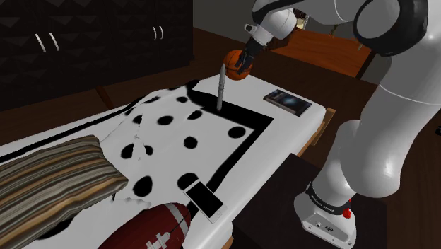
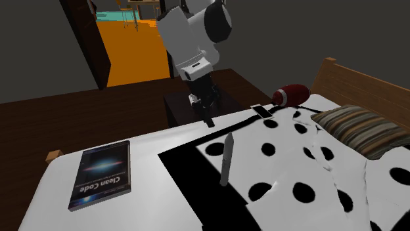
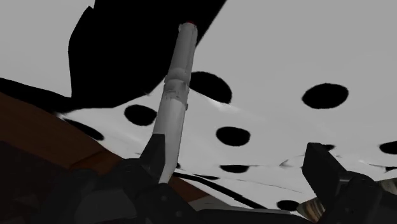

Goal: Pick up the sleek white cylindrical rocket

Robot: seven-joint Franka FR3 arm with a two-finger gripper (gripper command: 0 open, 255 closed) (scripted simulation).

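Note:
The rocket (image 1: 221, 86) is a slim pale cylinder with a pointed nose. It stands upright on the white, black-spotted bedspread (image 1: 177, 134) near the bed's foot. In the second exterior view the rocket (image 2: 227, 161) rises from the spread and my gripper (image 2: 209, 122) hangs beyond it, toward the stand and a little higher. In the shoulder view my gripper (image 1: 245, 62) is just right of the rocket's tip, in front of an orange ball (image 1: 233, 66). In the wrist view the rocket (image 3: 177, 95) runs close along one finger (image 3: 153, 156). The other finger (image 3: 324, 172) stands far off, so the gripper (image 3: 238, 168) is open and holds nothing.
A dark book (image 1: 287, 101) (image 2: 102, 174) lies near the bed's corner. A phone (image 1: 205, 198) (image 2: 263, 110), a brown football (image 1: 159, 226) (image 2: 292, 95) and a striped pillow (image 1: 49, 177) (image 2: 358, 128) sit toward the head end. The wooden bed frame (image 2: 335, 72) edges the mattress.

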